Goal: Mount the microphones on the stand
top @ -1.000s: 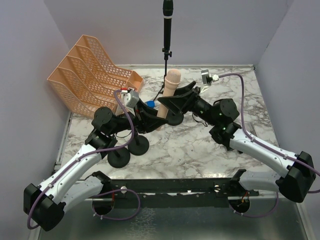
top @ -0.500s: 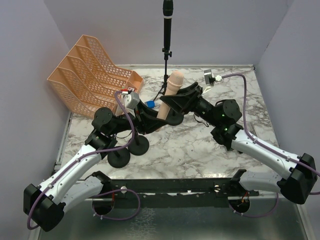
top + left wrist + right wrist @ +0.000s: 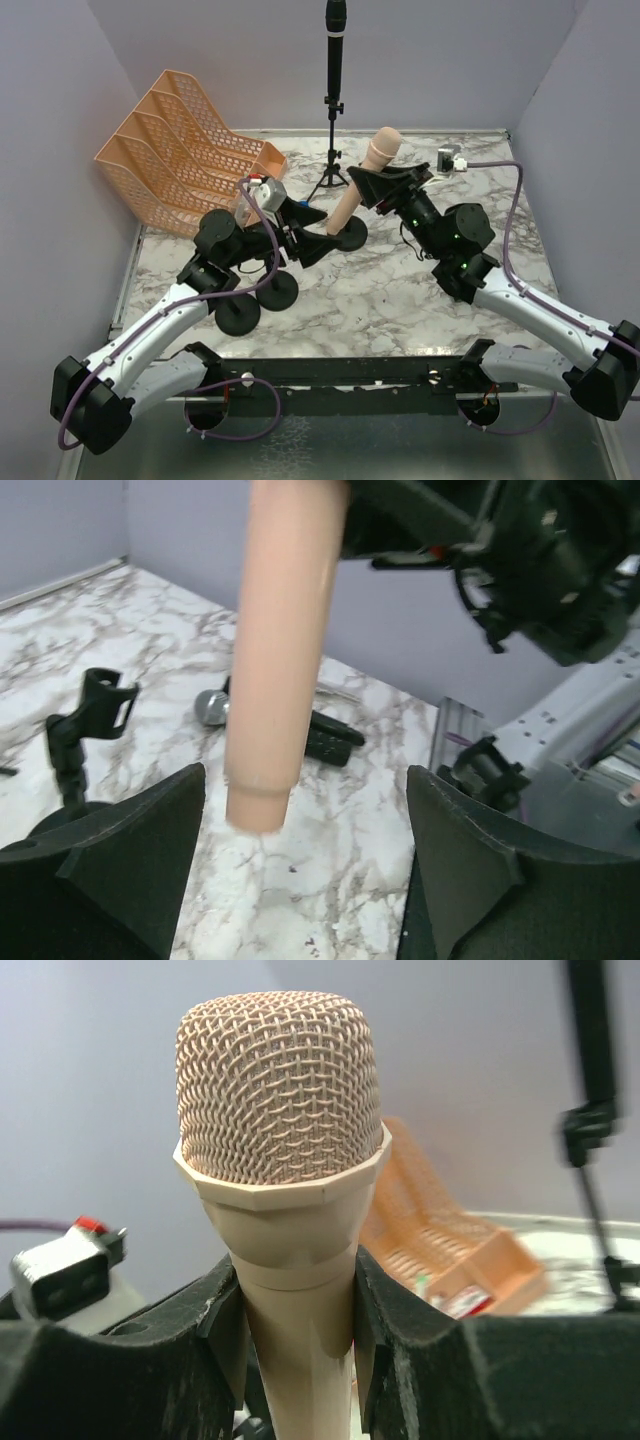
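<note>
- Your right gripper [image 3: 300, 1305] is clamped on the pale pink microphone [image 3: 384, 148], with one finger on each side of the neck just under the mesh head.
- The microphone hangs tilted above the marble table [image 3: 390, 300], head up and toward the right, lower end down toward the left arm.
- Your left gripper [image 3: 305, 780] has its fingers spread wide apart. The microphone's lower end sits between them, touching neither.
- Beyond that, a black microphone with a silver mesh head [image 3: 211, 708] lies flat on the table.
- A short stand with an empty clip [image 3: 92, 702] is to its left in the left wrist view.
- At the back, another black microphone [image 3: 335, 25] sits upright in a tall tripod stand [image 3: 331, 150].
- An orange file rack [image 3: 180, 140] stands at the back left.
</note>
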Robot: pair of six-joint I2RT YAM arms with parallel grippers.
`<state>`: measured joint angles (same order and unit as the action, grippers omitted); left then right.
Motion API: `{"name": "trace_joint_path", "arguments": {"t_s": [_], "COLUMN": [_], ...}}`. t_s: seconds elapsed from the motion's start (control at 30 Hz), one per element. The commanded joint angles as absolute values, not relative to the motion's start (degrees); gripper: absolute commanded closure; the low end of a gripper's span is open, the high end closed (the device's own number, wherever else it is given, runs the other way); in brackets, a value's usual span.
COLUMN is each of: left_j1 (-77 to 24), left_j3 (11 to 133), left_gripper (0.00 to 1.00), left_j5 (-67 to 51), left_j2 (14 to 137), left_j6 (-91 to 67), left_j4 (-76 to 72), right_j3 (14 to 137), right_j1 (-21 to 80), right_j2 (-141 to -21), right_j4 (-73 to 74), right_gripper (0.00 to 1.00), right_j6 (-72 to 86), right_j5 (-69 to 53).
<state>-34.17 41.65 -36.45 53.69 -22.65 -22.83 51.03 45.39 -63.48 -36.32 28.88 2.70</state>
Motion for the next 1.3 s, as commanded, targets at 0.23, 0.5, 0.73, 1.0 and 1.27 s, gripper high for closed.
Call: {"name": "trace_joint_path", "arguments": {"t_s": [0.23,0.5,0.73,1.0,1.27], "left_j1": [-34.9,-35.3,-34.2,-30.7,-29.1], "left_j3": [56.1,66.4,76.5,84.7,86.9], "left_gripper": [0.17,0.18,0.24,0.45,0.51], "left_j5": [-21.3,-23.8,-29.1,-35.5,-42.7], "left_j2": [70.2,85.1,95.1,101.9,104.4], "left_j6": [-9.7,5.8,12.0,18.3,23.5], "left_j4": [-9.8,-4.1,-0.1,9.8,17.0], "right_j3": [50.8,51.7,51.0,50.3,50.8], "right_j1": [44.6,42.5,37.8,33.0,31.4], "right_j2": [-63.3,-69.9,-70.0,-70.8,-73.5], "right_j4": [-35.0,-42.1,-42.2,-44.0,-44.0], "right_gripper": [0.99,1.00,0.99,0.99,1.00], "right_j6": [9.3,7.1,11.3,14.1,16.4], "right_j5": [46.5,50.8,43.6,33.2,25.5]}}
